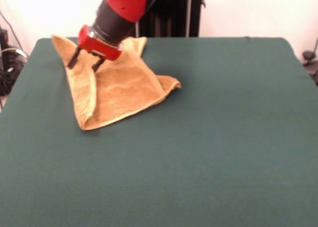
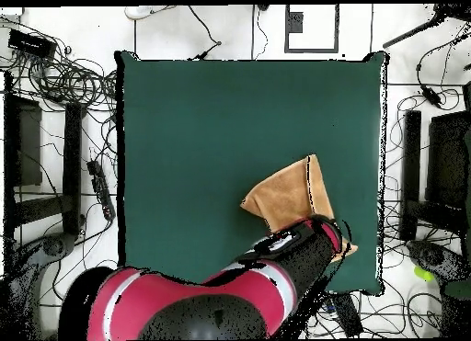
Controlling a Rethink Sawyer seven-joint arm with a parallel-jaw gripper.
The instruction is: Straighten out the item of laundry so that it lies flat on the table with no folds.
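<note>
Hand (image 1: pixel 85 62) w/ fingers spread, poised over towel's (image 1: pixel 121 88) far part near table's (image 1: pixel 208 152) back edge. Towel folded over, soft, light, limp; prob. best pinched at a loose corner, then dragged outward.

Here's the arm (image 1: pixel 121 11): a glossy red shell up top, running into a black cylindrical wrist section. Below that sits a bright red, blocky gripper (image 1: pixel 85 62) mount, and two short dark fingers (image 1: pixel 73 58) poke out beneath it. From overhead the arm (image 2: pixel 184 301) shows broad, rounded red segments with black bands and pale trim lines between them.
</note>
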